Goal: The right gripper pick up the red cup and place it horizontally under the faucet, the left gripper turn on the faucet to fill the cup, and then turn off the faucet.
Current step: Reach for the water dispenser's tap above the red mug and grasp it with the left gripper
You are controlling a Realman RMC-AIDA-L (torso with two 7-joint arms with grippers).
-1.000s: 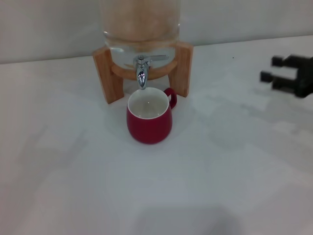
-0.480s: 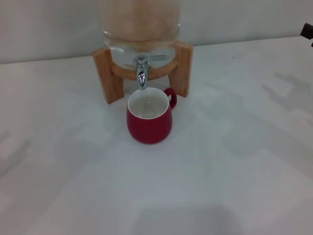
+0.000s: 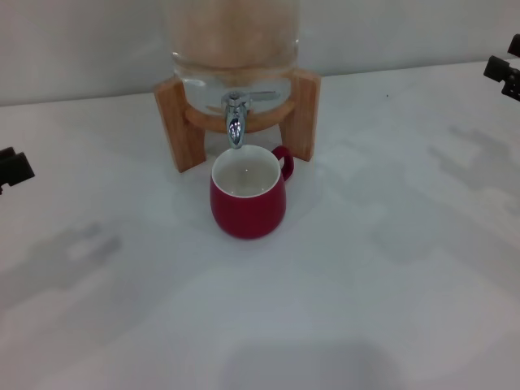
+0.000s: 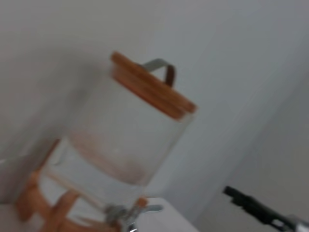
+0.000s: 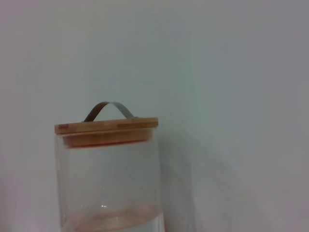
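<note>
Jaws first: neither pair grips anything, and with only black tips poking in at the frame edges both are open. Now the cup [image 3: 248,201]: it stands upright on the desk [image 3: 341,301], mouth right below the faucet [image 3: 235,120], handle turned back toward the wooden stand [image 3: 178,122]. Looks like glazed ceramic to me, so stiff, smooth, probably slick and chippable, modest weight while empty. The faucet's thin lever looks light to turn; best taken at its free end. Above it, the glass dispenser [image 5: 108,183] holds some water under its wooden lid [image 5: 106,127]. Left gripper [image 3: 12,168] sits at the left edge, right gripper [image 3: 505,75] at the far right, both well apart from the cup.
</note>
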